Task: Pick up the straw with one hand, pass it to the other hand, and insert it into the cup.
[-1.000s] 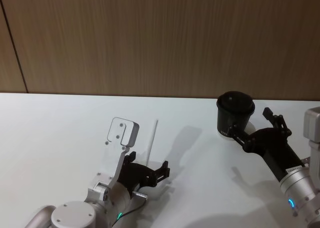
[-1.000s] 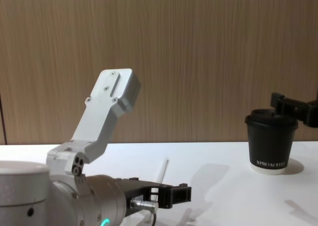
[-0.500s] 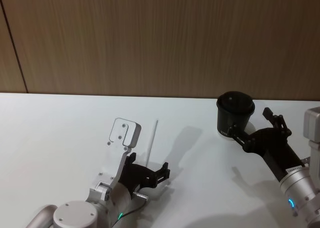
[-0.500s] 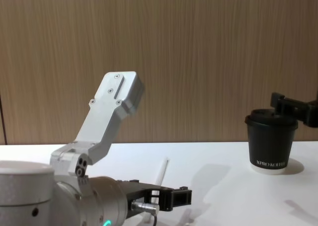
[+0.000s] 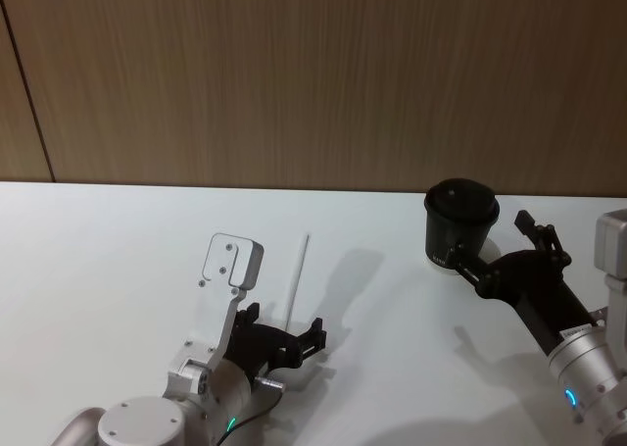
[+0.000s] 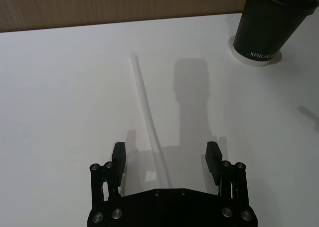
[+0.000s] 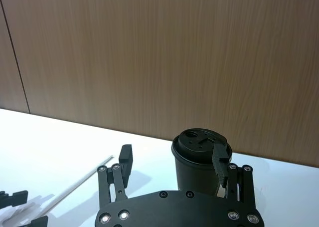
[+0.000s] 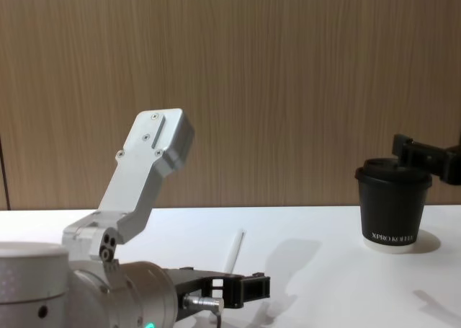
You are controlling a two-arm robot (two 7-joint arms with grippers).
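The straw lies flat on the table, running near-to-far, its near end between the left gripper's wide-open fingers, while the right gripper, also wide, sits by the far-right cup.

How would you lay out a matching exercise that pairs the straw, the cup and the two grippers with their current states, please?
Column one:
1. straw
2. cup
3. left gripper
4. right gripper

Column two:
A. upright, lid on
B. open, fingers either side of the straw's near end
C. lying flat on the white table
D. open, close beside the cup, holding nothing

Pairs: 1-C, 2-A, 3-B, 4-D.
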